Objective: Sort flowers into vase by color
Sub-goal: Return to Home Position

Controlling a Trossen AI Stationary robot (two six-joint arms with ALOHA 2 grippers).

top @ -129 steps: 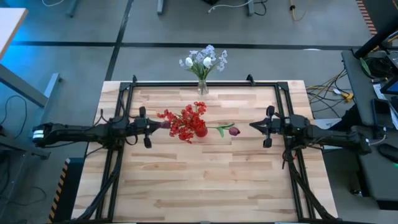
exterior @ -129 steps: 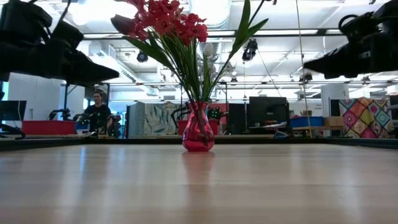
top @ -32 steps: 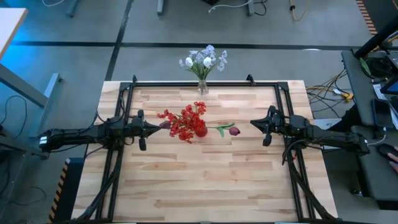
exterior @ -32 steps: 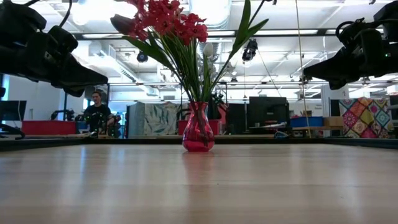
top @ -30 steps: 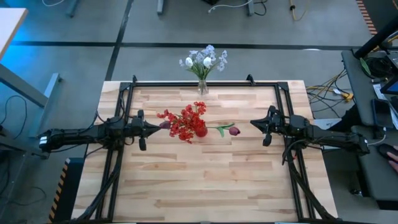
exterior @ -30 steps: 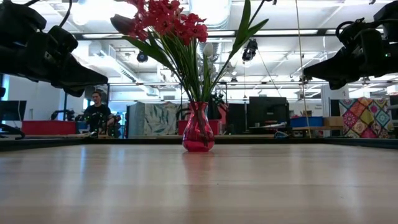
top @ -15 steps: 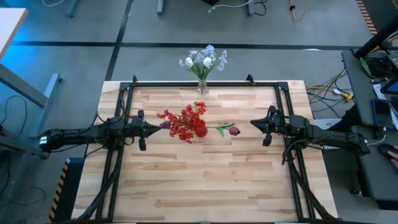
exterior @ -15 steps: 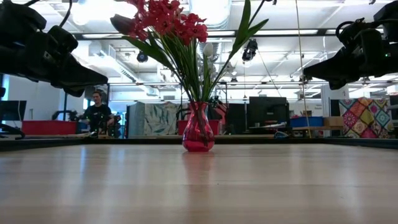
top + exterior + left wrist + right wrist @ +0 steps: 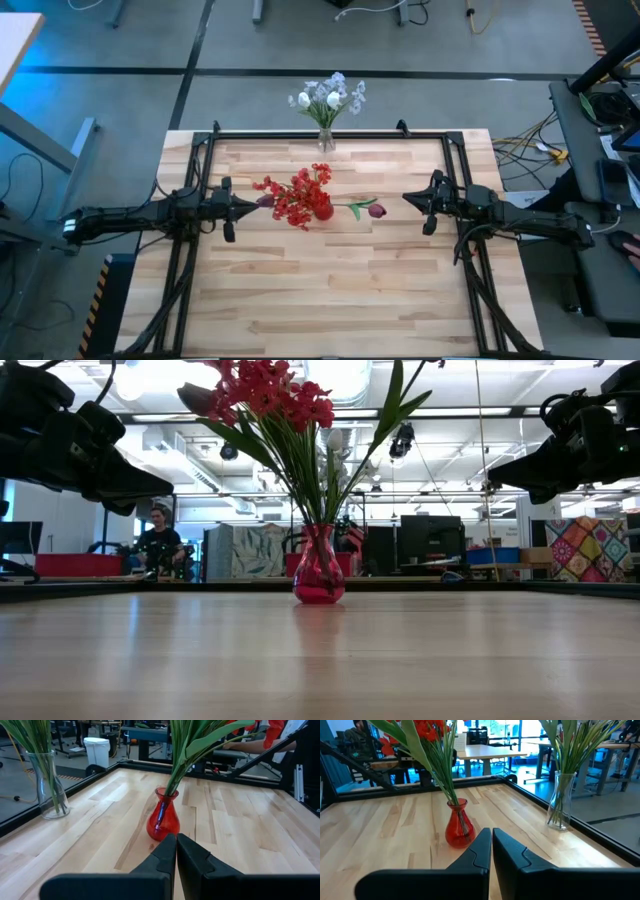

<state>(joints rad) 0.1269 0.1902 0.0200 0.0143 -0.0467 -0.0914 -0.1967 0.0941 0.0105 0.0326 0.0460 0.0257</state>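
A red vase (image 9: 323,210) stands on its base at the table's middle and holds red clusters (image 9: 294,196) and dark pink tulip buds (image 9: 376,210) on green stems. A clear glass vase (image 9: 325,141) at the far edge holds white and pale-blue blossoms (image 9: 328,96). My left gripper (image 9: 251,202) hovers shut above the table left of the red vase (image 9: 163,817). My right gripper (image 9: 405,198) hovers shut to its right, apart from the tulip bud. Each wrist view shows shut fingers aimed at the red vase (image 9: 459,826).
A black rail frame (image 9: 203,150) runs along the table's left, right and far edges. Bare wood (image 9: 320,290) spreads over the near half. The clear vase (image 9: 47,785) stands close to the far rail. A person (image 9: 158,540) sits in the room far behind the table.
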